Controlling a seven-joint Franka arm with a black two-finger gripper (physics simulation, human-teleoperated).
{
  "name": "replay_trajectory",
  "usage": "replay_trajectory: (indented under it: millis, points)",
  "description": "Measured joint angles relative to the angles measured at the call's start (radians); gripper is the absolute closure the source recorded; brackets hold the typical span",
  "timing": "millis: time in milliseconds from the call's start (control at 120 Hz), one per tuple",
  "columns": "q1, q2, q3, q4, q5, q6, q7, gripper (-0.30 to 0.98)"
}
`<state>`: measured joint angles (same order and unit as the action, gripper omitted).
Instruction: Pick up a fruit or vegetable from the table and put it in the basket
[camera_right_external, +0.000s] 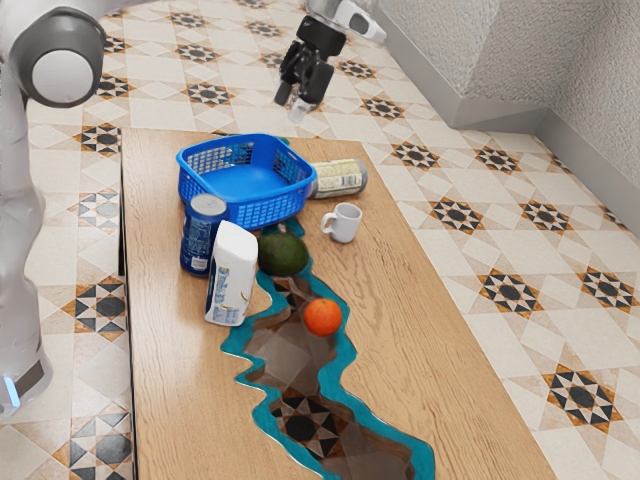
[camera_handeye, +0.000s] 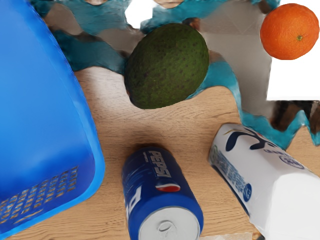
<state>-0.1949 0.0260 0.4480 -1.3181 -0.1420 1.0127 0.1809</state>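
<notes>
- Robot arm (camera_right_external: 63, 77): located at the exterior view's left, to that side of the gripper (camera_right_external: 291, 106).
- Blue Pepsi can (camera_right_external: 200, 240): upright, below the gripper and toward the exterior view's left; positioned beside the basket (camera_right_external: 284, 211).
- White carton (camera_right_external: 230, 278): upright, lower than the gripper; positioned near the can, on the avocado's side.
- Basket, blue, with perforated walls: below the gripper, mostly toward the exterior view's left (its visible floor is bare).
- Avocado (camera_right_external: 283, 255): target item, dark green; resting on the table (camera_right_external: 420, 380) below the gripper, outside the basket and near it.
- Gripper: raised clear of the table and all items. The two fingers stand apart, with no item between them.
- Orange (camera_right_external: 322, 317): second target item; resting on the table outside the basket, farther from the gripper than the avocado (the wrist view shows a small green stem mark on its skin).
- Lying container (camera_right_external: 340, 178): on its side with a printed label; below the gripper and toward the exterior view's right, at the basket's side. Contact with the basket cannot be determined.
- White mug (camera_right_external: 347, 223): upright, below the gripper and toward the exterior view's right, near the lying container; the handle faces the exterior view's left.
- Inlay (camera_right_external: 290, 345): brown with teal edges, set along the wooden table below the gripper; the orange rests on it.
</notes>
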Motion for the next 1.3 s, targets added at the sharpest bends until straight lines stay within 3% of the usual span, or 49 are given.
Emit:
replay_trajectory:
  millis: [167, 250, 308, 358, 400, 467, 550, 633, 758, 883, 1108, 1300]
  points:
    - [0.415, -0.005, 0.004, -0.005, -0.015, 0.234, 0.085, 0.02]
    - [0.681, -0.036, -0.066, 0.166, 0.086, 0.271, 0.119, 0.02]
    - [0.849, 0.002, -0.083, 0.199, 0.109, 0.288, 0.141, 0.02]
    - [0.922, 0.023, -0.089, 0.204, 0.12, 0.3, 0.158, 0.02]
    - [0.89, 0.015, -0.111, 0.152, 0.128, 0.31, 0.17, 0.02]
    - [0.75, -0.124, -0.213, -0.088, 0.14, 0.362, 0.179, 0.02]
    - [0.535, -0.367, -0.481, -0.416, 0.145, 0.445, 0.166, 0.02]
    - [0.433, -0.377, -0.52, -0.483, 0.151, 0.508, 0.147, 0.02]
    - [0.416, -0.353, -0.562, -0.499, 0.154, 0.565, 0.121, 0.02]
    - [0.503, -0.366, -0.665, -0.607, 0.137, 0.639, 0.099, 0.02]
    - [0.514, -0.374, -0.679, -0.83, 0.091, 0.825, 0.072, 0.02]
    - [0.492, -0.368, -0.68, -0.93, 0.051, 0.971, 0.054, 0.03]
